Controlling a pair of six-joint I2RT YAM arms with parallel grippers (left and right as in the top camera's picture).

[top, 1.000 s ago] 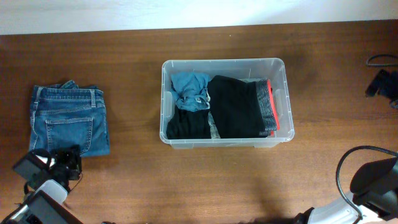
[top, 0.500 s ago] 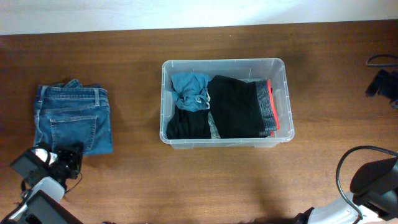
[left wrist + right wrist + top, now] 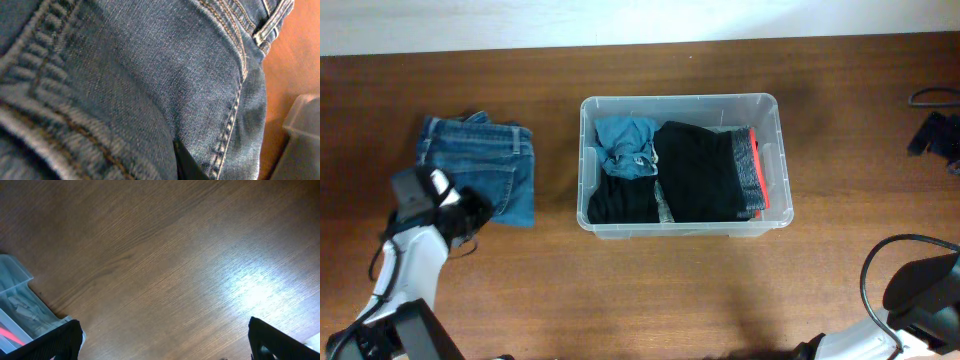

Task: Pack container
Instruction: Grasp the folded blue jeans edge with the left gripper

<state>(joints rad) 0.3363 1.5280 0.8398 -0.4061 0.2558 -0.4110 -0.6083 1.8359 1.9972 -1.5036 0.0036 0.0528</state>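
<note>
left end effector (image 3: 475, 205), overhead: clamped on jeans (image 3: 480, 160) corner, left of the container (image 3: 680, 99) at mid surface (image 3: 620, 290).
left wrist: denim fills view.
right wrist: right end effector (image 3: 165, 345) apart, empty.
progress: dark clothes (image 3: 695, 175) packed; jeans not yet in.

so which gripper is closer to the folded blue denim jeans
Left. The left gripper sits at the edge of the folded blue denim jeans, denim filling its camera. The right gripper is over the wooden table on the far side of the clear plastic container.
</note>
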